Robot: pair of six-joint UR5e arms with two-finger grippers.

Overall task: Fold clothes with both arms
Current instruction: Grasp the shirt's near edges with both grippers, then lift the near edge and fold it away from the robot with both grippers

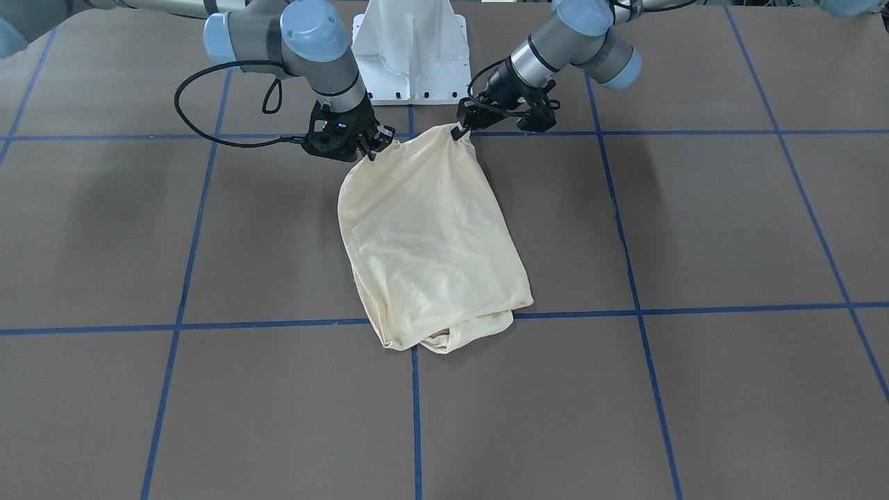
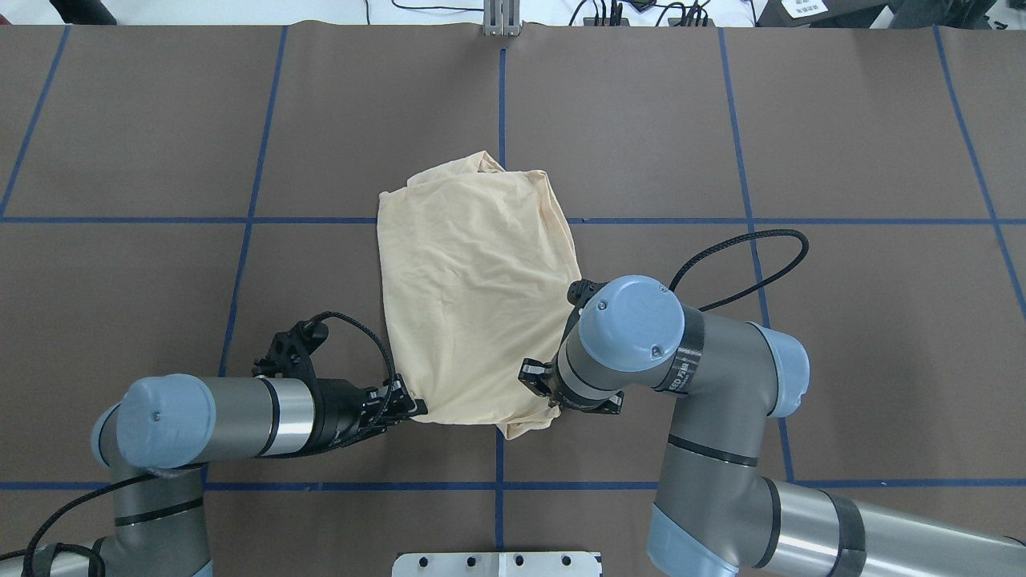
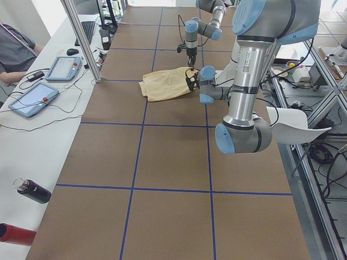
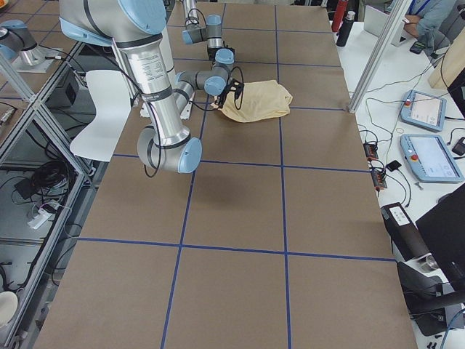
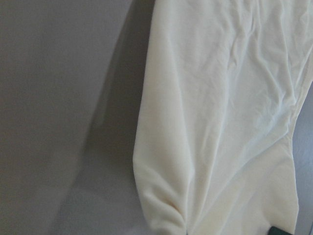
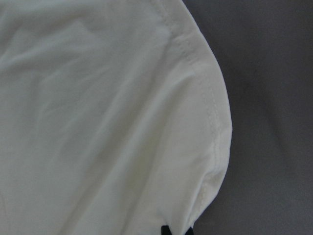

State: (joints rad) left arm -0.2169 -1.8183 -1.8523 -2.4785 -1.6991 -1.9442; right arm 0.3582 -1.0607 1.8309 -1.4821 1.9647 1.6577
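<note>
The cream long-sleeved T-shirt lies folded in the middle of the table, plain side up; its print, neck and label are hidden. It also shows in the overhead view. My left gripper is shut on the shirt's corner nearest the robot, on the overhead view's left. My right gripper is shut on the other near corner; in the overhead view its wrist covers it. Both corners are held slightly off the table. The wrist views show only pale cloth over brown table.
The white pedestal base stands just behind the grippers. Blue tape lines divide the brown table. A side bench holds tablets and bottles.
</note>
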